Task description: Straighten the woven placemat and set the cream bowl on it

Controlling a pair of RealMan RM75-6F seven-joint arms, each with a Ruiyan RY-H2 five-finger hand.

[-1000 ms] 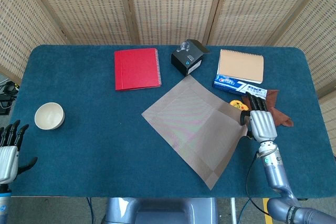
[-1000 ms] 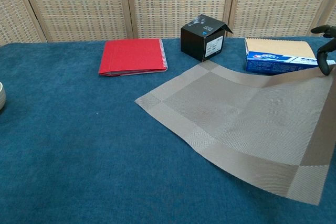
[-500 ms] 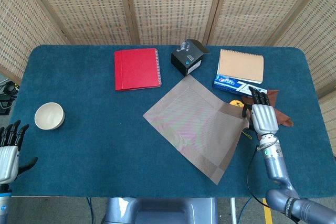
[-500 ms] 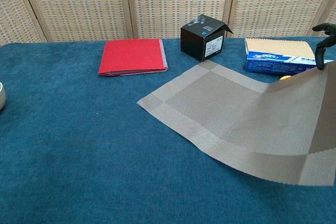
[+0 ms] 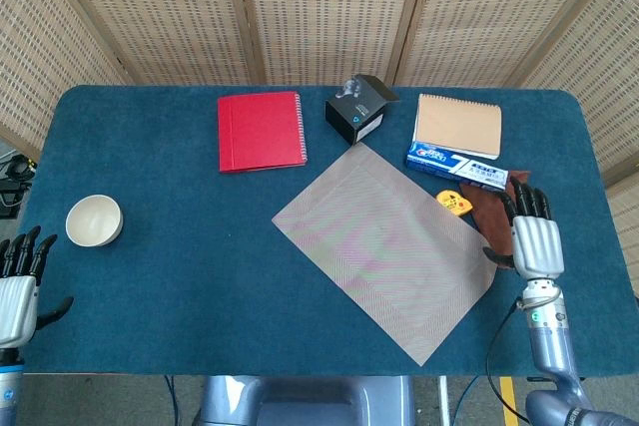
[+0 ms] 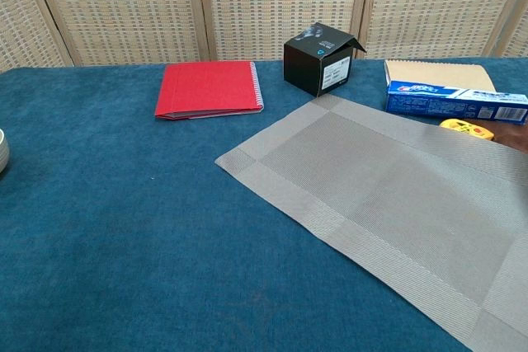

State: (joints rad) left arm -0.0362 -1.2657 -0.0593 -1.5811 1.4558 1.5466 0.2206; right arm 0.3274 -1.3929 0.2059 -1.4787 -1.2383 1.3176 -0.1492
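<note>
At the far left, the left hand (image 5: 17,291) hovers at the near edge of the blue tabletop (image 5: 180,246), its fingers (image 5: 22,251) spread and holding nothing. Just beyond it sits the cream bowl (image 5: 94,220), upright and apparently empty, well apart from the mat; moving it looks like the main step not yet done. Further back lies a red notebook (image 5: 261,131). The woven placemat (image 5: 384,245) lies flat in the middle but at a diagonal to the tabletop's edges, so the straightening seems unfinished. Near its far corner stands a black box (image 5: 357,109) with its flap open; its contents cannot be made out. At the right, the right hand (image 5: 534,243) hovers just beside the mat, fingers extended, gripping nothing.
</note>
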